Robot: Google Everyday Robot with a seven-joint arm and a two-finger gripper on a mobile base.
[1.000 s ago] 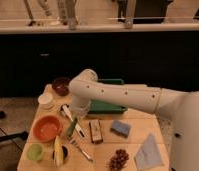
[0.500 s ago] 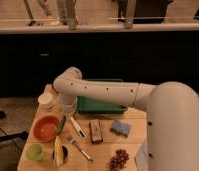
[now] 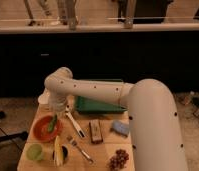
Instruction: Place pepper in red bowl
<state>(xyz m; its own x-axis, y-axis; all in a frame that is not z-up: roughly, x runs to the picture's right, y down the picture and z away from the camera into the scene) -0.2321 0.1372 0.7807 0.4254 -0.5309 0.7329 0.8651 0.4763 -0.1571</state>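
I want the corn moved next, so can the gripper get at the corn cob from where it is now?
Probably yes. The gripper hangs over the red bowl, where the pepper lies, and the corn cob sits just in front with nothing over it; the light green cup and a small dark bowl stand beside it.

The gripper (image 3: 57,113) sits at the arm's end above the red bowl (image 3: 42,131), blurred into the wrist. The arm covers part of the green tray (image 3: 95,105) and the tabletop's (image 3: 105,146) right side. The pepper (image 3: 52,123) shows only as a blurred green streak.
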